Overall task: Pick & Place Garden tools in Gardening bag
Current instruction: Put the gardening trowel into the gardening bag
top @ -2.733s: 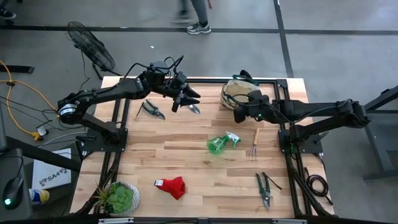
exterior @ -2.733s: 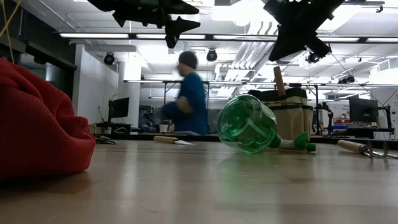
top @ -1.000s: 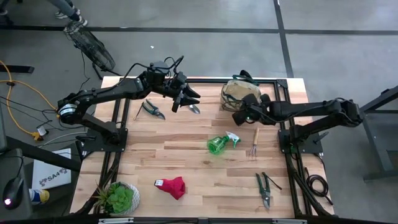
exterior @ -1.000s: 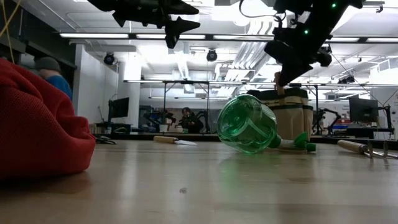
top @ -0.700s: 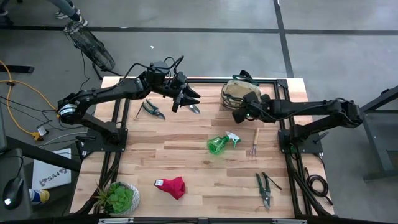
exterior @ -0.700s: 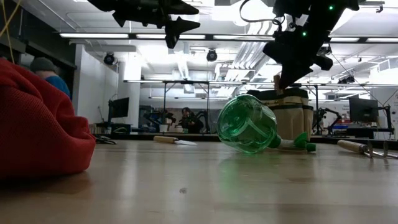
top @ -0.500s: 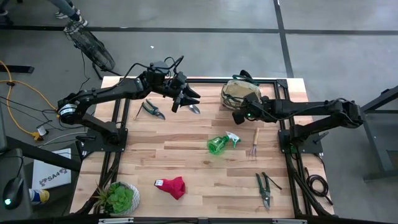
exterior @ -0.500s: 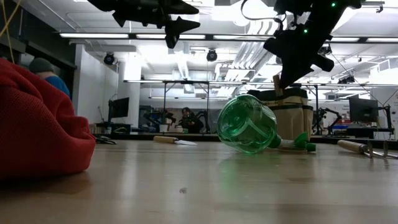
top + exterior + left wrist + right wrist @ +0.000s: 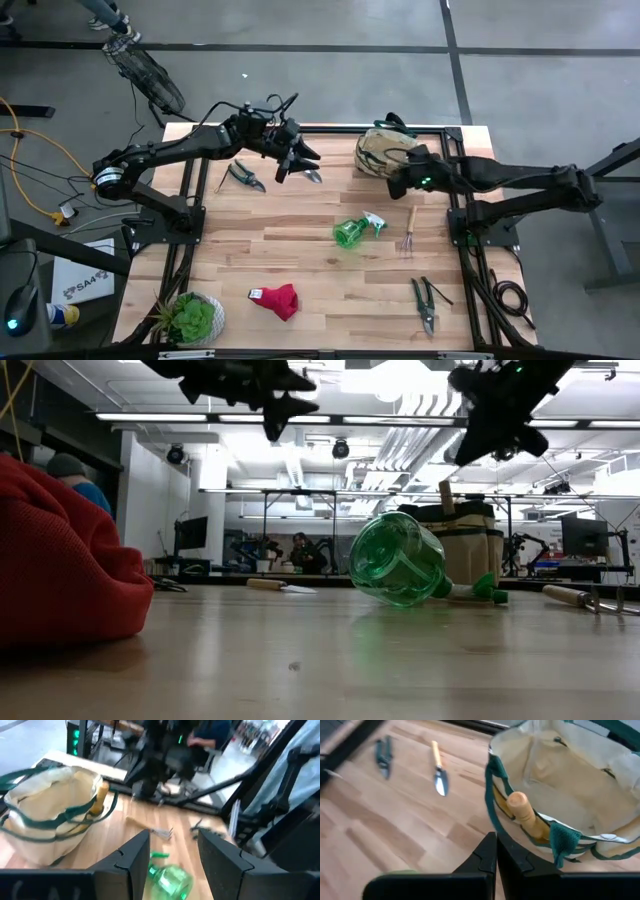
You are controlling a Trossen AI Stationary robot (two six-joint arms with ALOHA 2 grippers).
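Note:
The tan gardening bag (image 9: 380, 150) with green trim stands at the table's far right. A wooden-handled tool (image 9: 525, 816) sticks up from its outer pocket. My right gripper (image 9: 395, 188) hangs shut just on the near side of the bag, above that handle, with nothing in it. My left gripper (image 9: 297, 162) hovers open over a trowel (image 9: 311, 175) at the far middle. A green spray bottle (image 9: 355, 230) lies on its side, and a hand fork (image 9: 409, 230) lies to its right. Shears (image 9: 243, 176) lie at the far left, a second pair of shears (image 9: 424, 303) lies near the front right, and a red glove (image 9: 277, 299) lies near the front.
A potted plant (image 9: 190, 318) stands at the near left corner. Bare wood lies between the trowel and the spray bottle. In the low view the red glove (image 9: 60, 560) fills the left foreground. People show in the room beyond the table.
My right gripper has moved away from the wooden handle in the bag's pocket and drawn back a little toward the table's right edge, rolling as it went. It has stayed shut. The tools and the bag lie as before.

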